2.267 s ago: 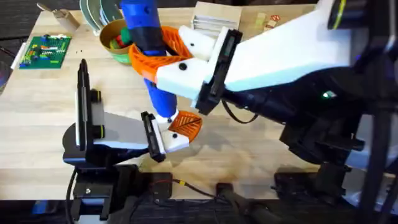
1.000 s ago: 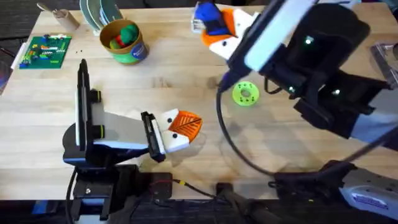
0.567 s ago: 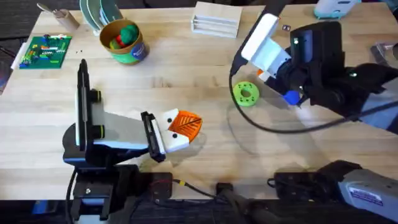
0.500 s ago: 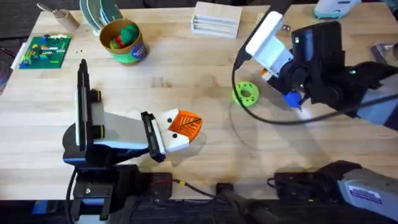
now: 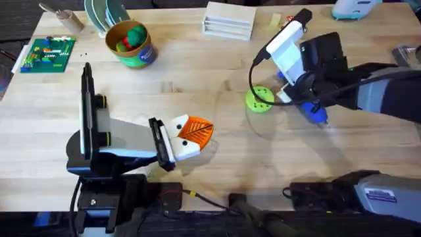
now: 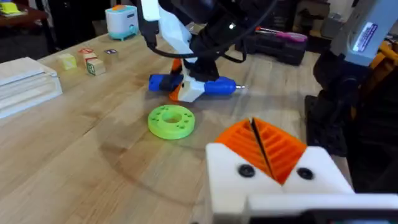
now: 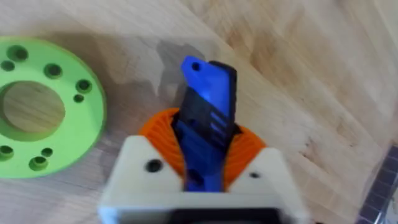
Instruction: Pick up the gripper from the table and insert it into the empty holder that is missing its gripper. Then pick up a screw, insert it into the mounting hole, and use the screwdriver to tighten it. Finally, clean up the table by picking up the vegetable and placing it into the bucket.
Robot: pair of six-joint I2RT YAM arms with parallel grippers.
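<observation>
The screwdriver lies flat, low over the table on the right side, pinched between the orange pads of the right gripper; from the left wrist camera its thin bit points away from the green disc that sits just beside it. From the right wrist camera the blue body runs straight out between the two fingers, right next to that disc. Over on the near left, the left gripper rests low with its orange pads pressed together, nothing between them as far as I can see. The bucket stands at the far left with a green and a red vegetable already inside. So my guess is the tightening is finished and the tool is being set back down. Next, I'd say the right fingers need to spread and lift clear without rolling the screwdriver into the disc, then see whether anything is left to tidy.
</observation>
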